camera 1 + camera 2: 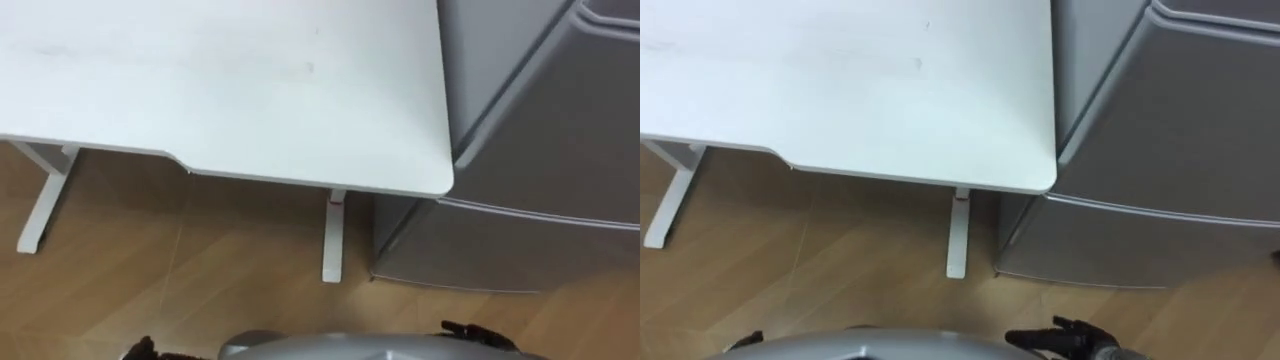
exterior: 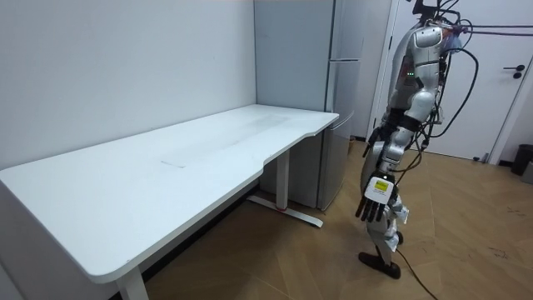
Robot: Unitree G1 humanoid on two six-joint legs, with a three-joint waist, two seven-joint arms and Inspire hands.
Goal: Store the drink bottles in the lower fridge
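Observation:
A grey three-door fridge (image 1: pixel 560 110) stands at the right end of the white table (image 1: pixel 230 90). Its lower, middle and upper doors are all closed. In the room view I stand on the wooden floor a step from the fridge (image 2: pixel 341 108), facing the table's front edge and the fridge corner. My left hand (image 2: pixel 372 204) hangs at my side near knee height, its fingers relaxed and pointing down, holding nothing.
The table top (image 2: pixel 166 167) is bare and runs along the wall. One white table leg (image 1: pixel 333 235) stands right beside the fridge's lower corner, another leg (image 1: pixel 40 205) further left. White doors (image 2: pixel 500 83) are behind me. Open wooden floor (image 1: pixel 200 280) lies between me and the table.

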